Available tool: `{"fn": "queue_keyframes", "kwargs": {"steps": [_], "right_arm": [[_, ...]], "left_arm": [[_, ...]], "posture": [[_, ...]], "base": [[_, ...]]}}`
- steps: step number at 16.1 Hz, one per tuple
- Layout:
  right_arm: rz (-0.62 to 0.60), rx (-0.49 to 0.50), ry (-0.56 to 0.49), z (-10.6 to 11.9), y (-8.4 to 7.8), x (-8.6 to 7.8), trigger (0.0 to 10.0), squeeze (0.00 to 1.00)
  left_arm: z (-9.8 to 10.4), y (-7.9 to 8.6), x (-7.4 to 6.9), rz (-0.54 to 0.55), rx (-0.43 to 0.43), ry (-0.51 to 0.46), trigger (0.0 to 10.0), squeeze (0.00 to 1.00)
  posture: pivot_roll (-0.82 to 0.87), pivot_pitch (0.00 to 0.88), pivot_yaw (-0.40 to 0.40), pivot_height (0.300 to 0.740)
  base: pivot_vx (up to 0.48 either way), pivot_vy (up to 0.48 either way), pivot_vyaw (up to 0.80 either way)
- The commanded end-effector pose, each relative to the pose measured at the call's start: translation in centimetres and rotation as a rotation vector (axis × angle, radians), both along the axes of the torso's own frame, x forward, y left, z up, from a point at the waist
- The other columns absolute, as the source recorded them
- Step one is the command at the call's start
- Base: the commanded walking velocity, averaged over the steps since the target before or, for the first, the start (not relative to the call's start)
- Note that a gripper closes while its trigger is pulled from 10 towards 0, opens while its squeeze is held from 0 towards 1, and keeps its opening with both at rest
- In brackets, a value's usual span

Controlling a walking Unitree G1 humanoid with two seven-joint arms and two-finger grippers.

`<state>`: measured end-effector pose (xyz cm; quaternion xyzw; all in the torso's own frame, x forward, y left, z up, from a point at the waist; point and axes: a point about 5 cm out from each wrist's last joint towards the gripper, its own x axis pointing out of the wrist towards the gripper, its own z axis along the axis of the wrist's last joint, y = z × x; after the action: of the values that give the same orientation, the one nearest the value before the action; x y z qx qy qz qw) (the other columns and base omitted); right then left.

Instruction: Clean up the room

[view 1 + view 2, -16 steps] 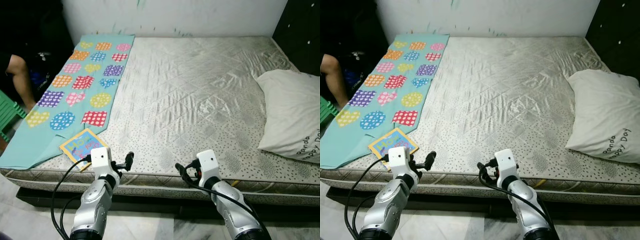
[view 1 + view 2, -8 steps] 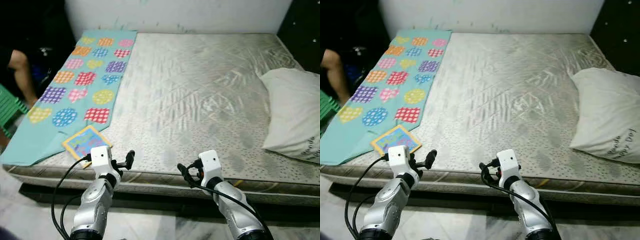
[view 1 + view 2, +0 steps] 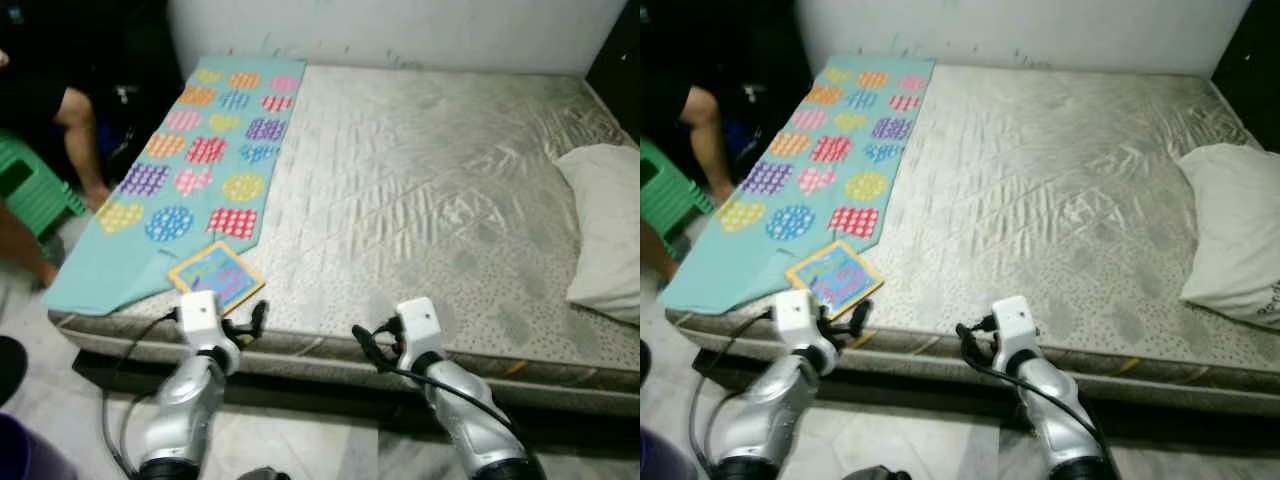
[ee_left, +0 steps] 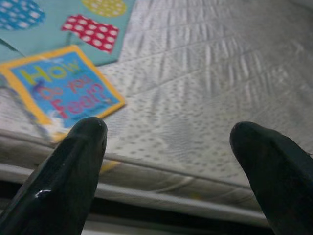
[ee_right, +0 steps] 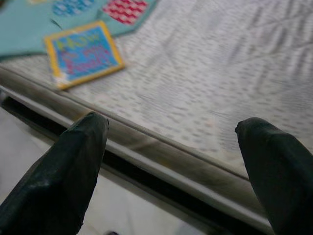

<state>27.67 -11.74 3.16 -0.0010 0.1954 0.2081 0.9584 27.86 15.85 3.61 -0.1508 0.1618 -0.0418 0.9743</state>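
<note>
Book point(image 3: 215, 277): on bed point(image 3: 420, 200) edge, 11 o'clock of left gripper point(image 3: 255, 322).
Left gripper: wide, empty.
Right gripper point(image 3: 368, 347): wide, empty.

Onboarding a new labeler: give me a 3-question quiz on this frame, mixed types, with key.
1. True or false: the book lies near the mattress front edge.
2. The pillow is on the robot's: A) left B) right C) floor
3. Fill in: the left gripper fingers are ___.

Key: 1 true; 2 B; 3 open. The patterned mat lies beside the book; the right gripper is open too.
</note>
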Motion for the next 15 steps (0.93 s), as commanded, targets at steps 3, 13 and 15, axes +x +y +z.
{"fn": "queue_keyframes", "kwargs": {"steps": [3,13,15], "right_arm": [[-0.005,-0.010,0.001,0.07,-0.34,0.05,10.0,0.00],[-0.005,-0.014,0.001,0.12,-0.51,0.21,10.0,0.00],[-0.006,-0.014,-0.003,0.15,-0.56,0.20,10.0,0.00]], "left_arm": [[0.43,-0.53,0.21,-0.015,-0.011,-0.024,10.0,0.00],[0.39,-0.53,0.41,-0.005,-0.021,-0.023,10.0,0.00],[0.31,-0.51,0.41,0.004,-0.026,-0.018,10.0,0.00]], "posture": [[-0.08,0.096,0.044,0.740],[-0.09,0.092,0.041,0.740],[-0.09,0.093,0.040,0.740]], "base": [[0.000,0.000,0.00],[0.000,-0.276,0.00],[0.000,0.000,0.00]]}}
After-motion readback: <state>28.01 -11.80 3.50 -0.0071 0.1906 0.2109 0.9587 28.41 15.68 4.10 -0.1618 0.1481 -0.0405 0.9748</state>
